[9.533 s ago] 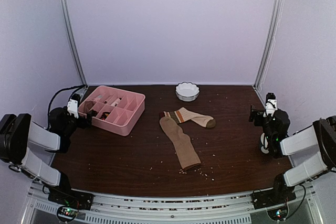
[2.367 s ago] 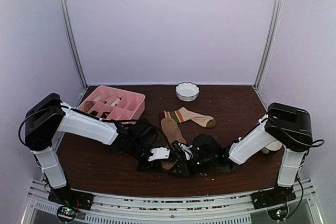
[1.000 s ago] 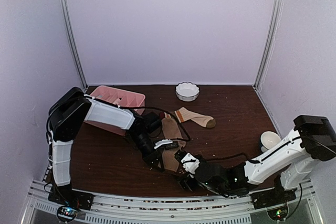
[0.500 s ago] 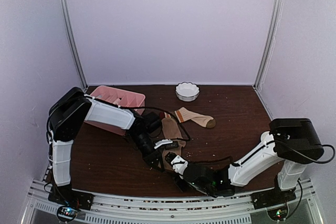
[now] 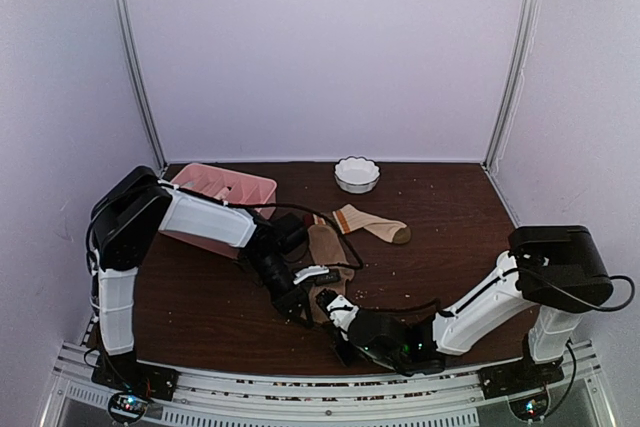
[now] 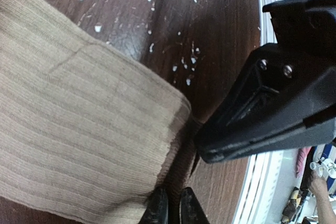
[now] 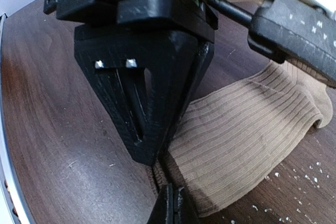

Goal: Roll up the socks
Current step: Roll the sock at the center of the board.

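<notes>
Left and right jaws seemingly pinch the tan sock (image 7: 247, 124).

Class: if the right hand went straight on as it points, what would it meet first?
Probably the left hand: its black finger stands just ahead of the right hand, over the edge of the tan sock; depth unclear.

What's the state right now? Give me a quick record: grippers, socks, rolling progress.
left gripper: shut on the tan sock at its near edge
right gripper: shut on that same edge, facing left gripper
rolling progress: tan sock mostly flat, no roll visible
striped sock: flat, beyond tan sock, no gripper on it
also there: pink tray back left, white bowl at back
</notes>
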Motion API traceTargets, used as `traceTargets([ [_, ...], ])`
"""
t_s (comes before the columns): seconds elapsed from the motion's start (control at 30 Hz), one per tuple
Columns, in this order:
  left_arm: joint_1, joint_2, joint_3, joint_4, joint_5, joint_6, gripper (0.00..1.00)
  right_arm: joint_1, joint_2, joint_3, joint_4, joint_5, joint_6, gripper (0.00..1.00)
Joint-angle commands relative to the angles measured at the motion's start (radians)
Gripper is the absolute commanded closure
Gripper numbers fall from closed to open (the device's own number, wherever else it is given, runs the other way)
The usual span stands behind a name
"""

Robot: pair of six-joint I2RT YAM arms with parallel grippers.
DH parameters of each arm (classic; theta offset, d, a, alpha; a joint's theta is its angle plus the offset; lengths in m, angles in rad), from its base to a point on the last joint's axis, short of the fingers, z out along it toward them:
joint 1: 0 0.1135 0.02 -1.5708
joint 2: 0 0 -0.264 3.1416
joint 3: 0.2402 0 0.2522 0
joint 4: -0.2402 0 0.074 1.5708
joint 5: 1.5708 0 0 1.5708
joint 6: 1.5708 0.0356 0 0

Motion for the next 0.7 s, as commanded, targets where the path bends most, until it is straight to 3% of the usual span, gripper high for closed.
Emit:
traceTargets([
  [0.0, 0.002, -0.034, -0.035, 0.045, -0.089, 0.03, 0.87, -0.009, 0.024, -0.013, -0.054, 0.017, 0.083, 1.0],
  [0.07, 0.0, -0.029, -0.037, 0.045, -0.094, 0.036, 0.88, -0.017, 0.024, -0.028, -0.035, 0.016, 0.102, 0.98],
  [0.13, 0.0, -0.014, -0.035, 0.038, -0.107, 0.037, 0.89, -0.021, 0.016, -0.041, -0.003, 0.007, 0.107, 0.61],
  [0.2, 0.0, 0.0, -0.028, 0.028, -0.119, 0.038, 0.92, -0.023, 0.005, -0.054, 0.039, -0.011, 0.101, 0.5],
  [0.43, 0.002, 0.037, -0.008, -0.005, -0.081, 0.011, 1.0, -0.03, -0.088, -0.16, 0.24, 0.001, 0.063, 0.47],
  [0.67, 0.008, 0.063, 0.01, -0.034, -0.041, -0.002, 1.0, -0.029, -0.119, -0.176, 0.218, -0.086, -0.079, 0.44],
])
